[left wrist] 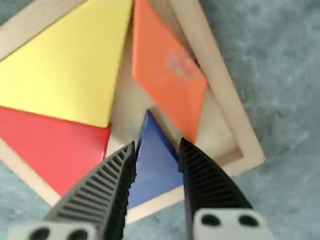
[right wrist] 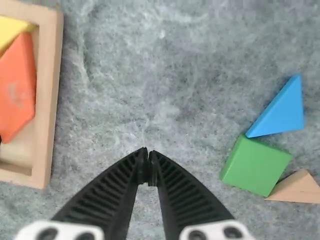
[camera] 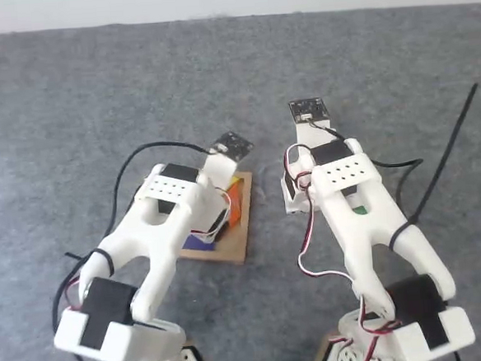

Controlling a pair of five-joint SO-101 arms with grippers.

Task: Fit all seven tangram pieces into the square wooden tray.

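Straddling the dark blue triangle (left wrist: 152, 165) at a corner of the square wooden tray (left wrist: 225, 95), your left gripper (left wrist: 155, 155) stands narrowly parted. The yellow triangle (left wrist: 70, 65), red piece (left wrist: 55, 145) and orange parallelogram (left wrist: 167, 75) lie alongside in the tray. Your right gripper (right wrist: 148, 167), jaws pressed together, hangs over the grey counter (right wrist: 175, 75). The green square (right wrist: 256, 164), light blue triangle (right wrist: 282, 110) and plain wooden triangle (right wrist: 295, 189) cluster nearby, outside the tray.
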